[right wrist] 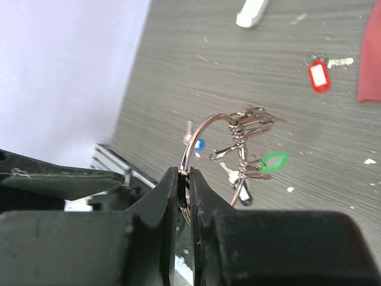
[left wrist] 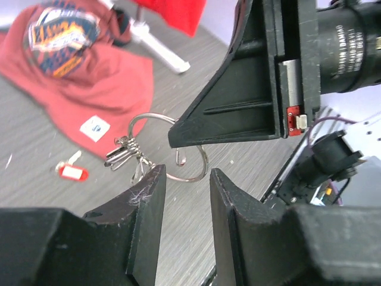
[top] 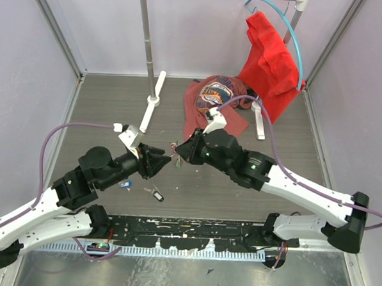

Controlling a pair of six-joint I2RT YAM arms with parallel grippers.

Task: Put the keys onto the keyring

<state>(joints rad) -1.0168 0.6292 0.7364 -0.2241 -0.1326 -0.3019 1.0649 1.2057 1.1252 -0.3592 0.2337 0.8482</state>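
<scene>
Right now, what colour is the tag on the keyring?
Green. The tag on the keyring shows best in the right wrist view.

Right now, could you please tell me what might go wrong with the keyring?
The right end effector pinches only the thin keyring wire, so it could twist or slip out. The keys already hanging on it could snag on the open left end effector close beside them.

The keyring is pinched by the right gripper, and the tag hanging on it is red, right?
No. The right gripper does pinch the keyring, but the tag hanging on it is green, not red; the right wrist view shows it.
</scene>
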